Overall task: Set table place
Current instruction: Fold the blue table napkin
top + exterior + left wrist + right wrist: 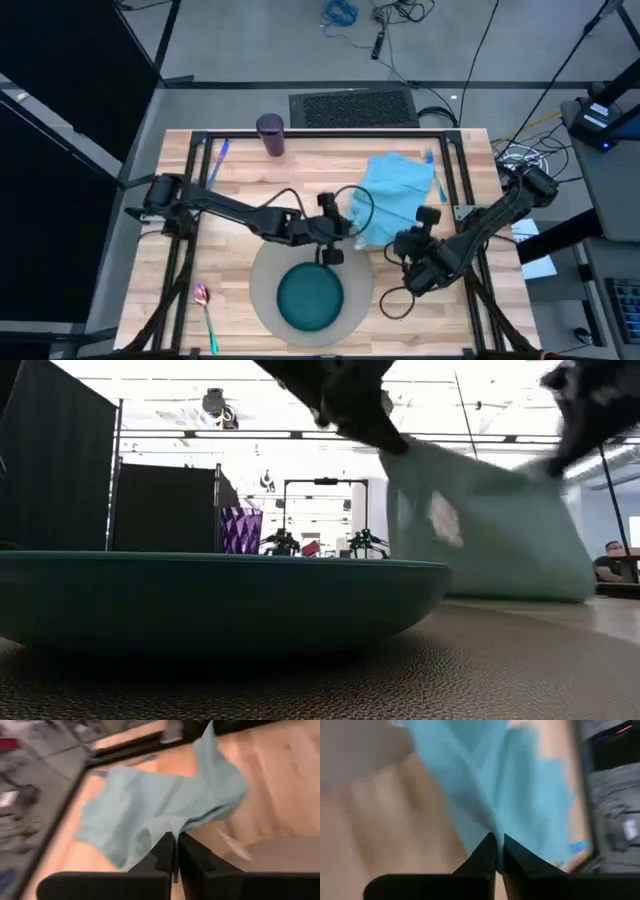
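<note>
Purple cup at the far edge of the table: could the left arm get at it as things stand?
Probably not right away. The left gripper is shut on the napkin, as is the right gripper. The purple cup itself stands unobstructed.

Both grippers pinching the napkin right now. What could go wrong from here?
1. The left gripper and right gripper each hold only a thin edge of the napkin; it may slip out.
2. The hanging cloth could drag over the plate.
3. A blue utensil beside the napkin might get swept.
</note>
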You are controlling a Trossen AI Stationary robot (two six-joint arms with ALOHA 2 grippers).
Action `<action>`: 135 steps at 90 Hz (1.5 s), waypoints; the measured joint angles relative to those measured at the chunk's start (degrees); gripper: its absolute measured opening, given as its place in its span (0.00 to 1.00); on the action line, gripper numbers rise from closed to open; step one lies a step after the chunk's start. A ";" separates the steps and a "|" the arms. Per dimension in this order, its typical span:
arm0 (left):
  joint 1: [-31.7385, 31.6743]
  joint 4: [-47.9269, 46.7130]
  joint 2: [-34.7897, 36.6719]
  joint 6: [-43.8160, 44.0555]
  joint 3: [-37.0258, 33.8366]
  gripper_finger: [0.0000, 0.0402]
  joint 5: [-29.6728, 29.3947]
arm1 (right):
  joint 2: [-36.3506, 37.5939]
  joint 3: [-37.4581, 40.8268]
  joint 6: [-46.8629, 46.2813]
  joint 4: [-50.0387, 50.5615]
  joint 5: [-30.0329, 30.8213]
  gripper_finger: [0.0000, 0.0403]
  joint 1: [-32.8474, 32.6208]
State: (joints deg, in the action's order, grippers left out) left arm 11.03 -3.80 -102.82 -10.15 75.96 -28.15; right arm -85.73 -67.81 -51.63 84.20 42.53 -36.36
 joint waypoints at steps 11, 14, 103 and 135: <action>-0.23 0.66 3.84 -4.05 0.01 0.00 -5.44 | 0.11 -6.70 1.53 5.81 7.19 0.00 3.14; -0.52 1.02 4.72 -5.20 0.05 0.00 -6.73 | 0.13 -8.53 3.22 6.04 8.75 0.00 4.32; 4.99 -2.33 24.27 -26.12 11.80 0.00 -22.96 | -1.12 -52.65 48.38 -6.58 14.45 0.00 17.73; 5.95 -6.67 24.16 -23.17 11.80 0.00 -25.09 | -3.05 -52.65 45.36 -5.19 13.87 0.00 19.72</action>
State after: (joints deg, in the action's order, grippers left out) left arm 16.98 -10.47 -78.65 -33.33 87.77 -53.24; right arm -88.79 -120.46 -6.28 79.01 56.40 -16.64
